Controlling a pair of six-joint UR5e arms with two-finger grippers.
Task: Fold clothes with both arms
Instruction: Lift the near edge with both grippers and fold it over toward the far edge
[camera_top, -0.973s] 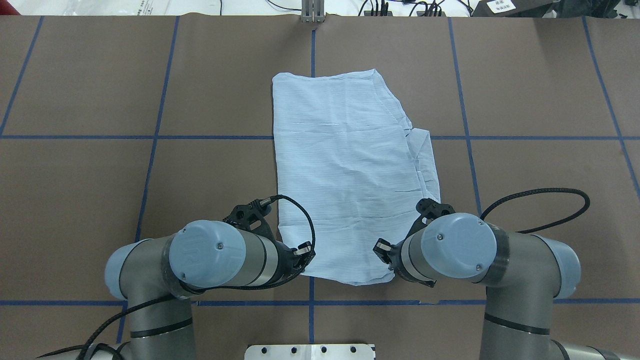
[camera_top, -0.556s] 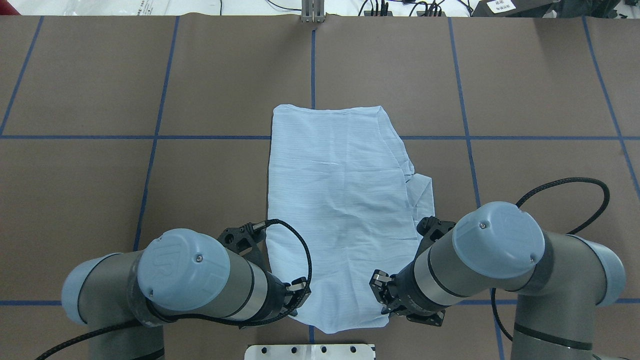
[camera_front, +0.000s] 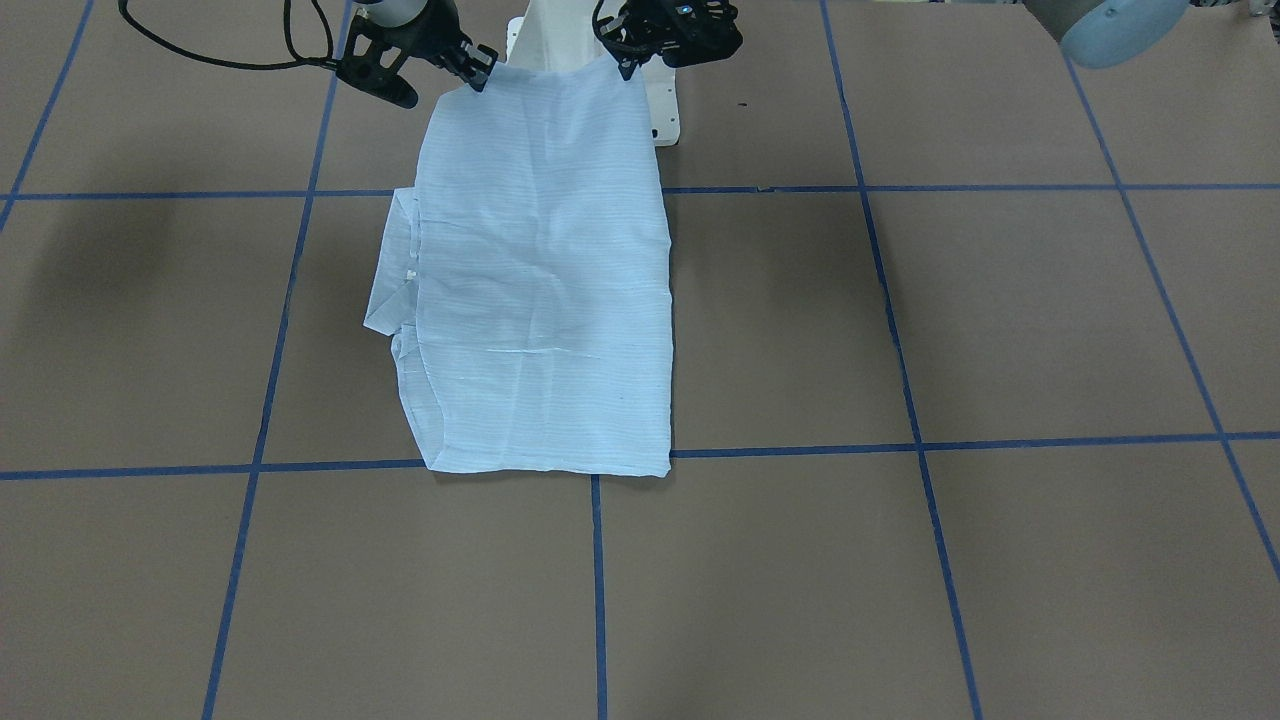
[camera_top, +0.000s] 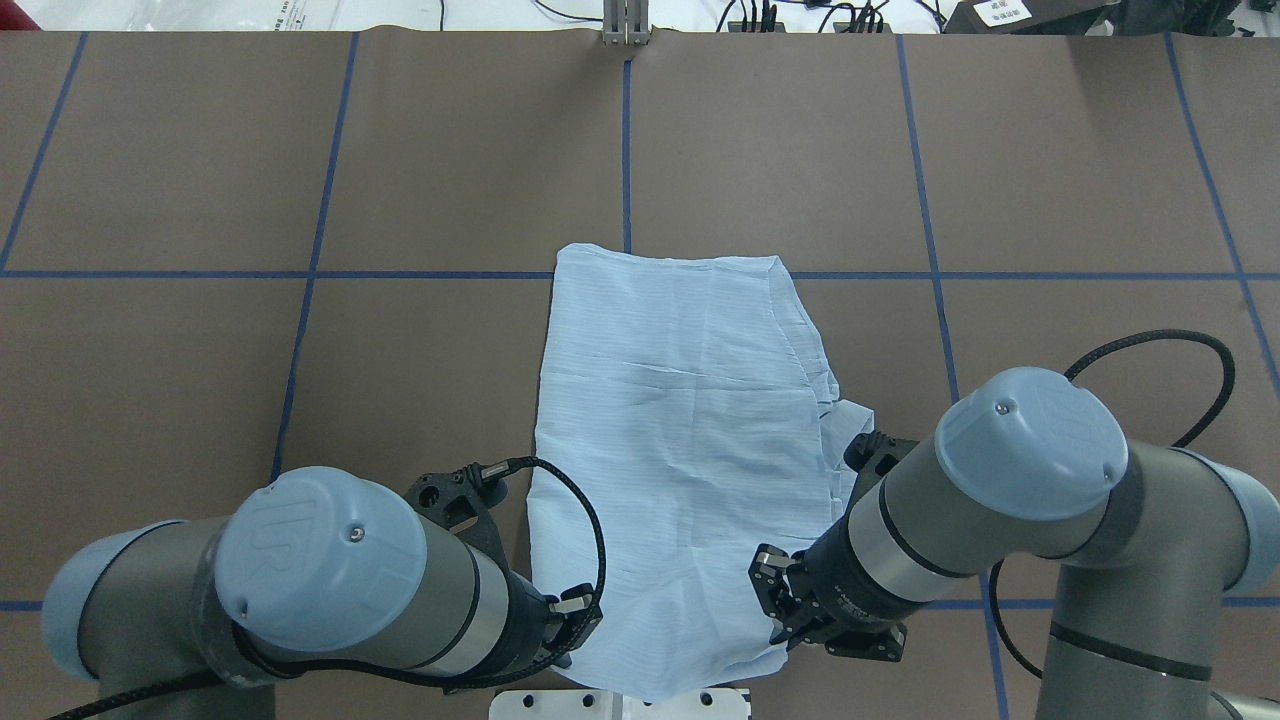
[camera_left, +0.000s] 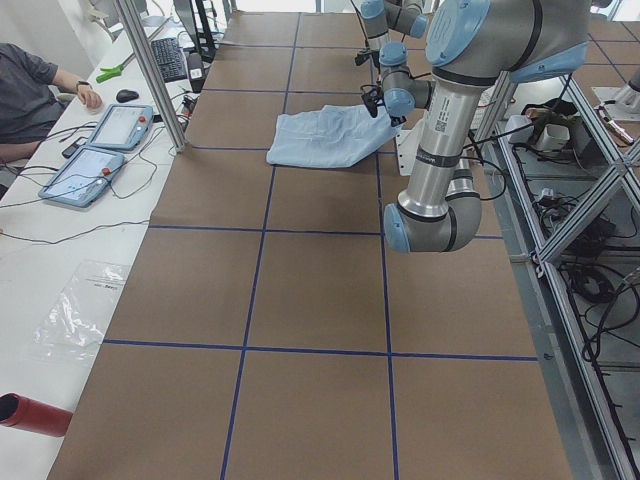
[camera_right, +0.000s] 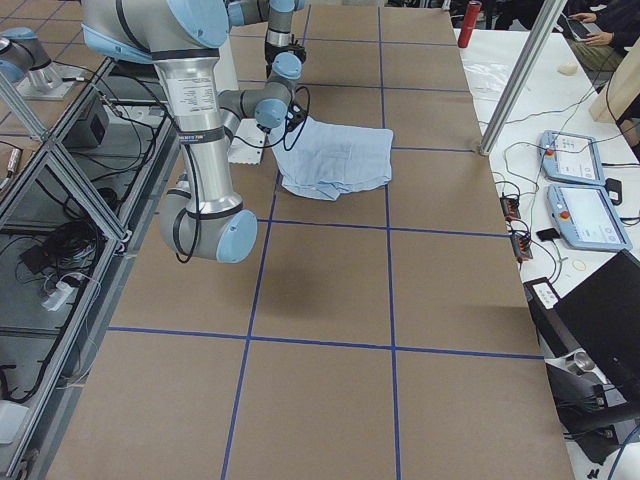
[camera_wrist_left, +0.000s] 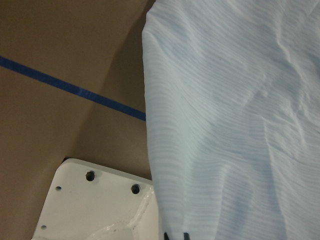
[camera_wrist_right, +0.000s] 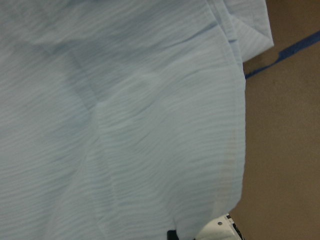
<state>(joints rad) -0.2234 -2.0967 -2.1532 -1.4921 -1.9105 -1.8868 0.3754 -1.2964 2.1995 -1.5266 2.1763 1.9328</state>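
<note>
A thin light-blue, finely striped button-front shirt (camera_top: 680, 430) lies folded into a rough rectangle on the flat brown counter (camera_top: 200, 150), midway between the two arms. The black two-finger left end effector (camera_top: 578, 618) is clamped on the shirt's near left corner. The matching right end effector (camera_top: 772, 598) is clamped on the near right corner. Between them the near hem is held up off the surface. It hangs just over the white metal base plate (camera_top: 530, 705) at the robot's side.

The far edge rests flat and nearly straight, right along one of the blue tape lines (camera_top: 420, 274) that cross the counter. The edge on the robot's left runs clean and slightly bowed. The edge on the robot's right is ragged, and a folded flap (camera_top: 850, 420) sticks out past the top layer, carrying a small white button (camera_front: 411, 275).

Broad brown surface stretches on both sides of the shirt and beyond its far edge. A grey metal post (camera_top: 625, 25) stands at the far rim, well apart from the cloth. Both arms crowd the near rim, their blue-capped joints flanking the shirt's near half.
</note>
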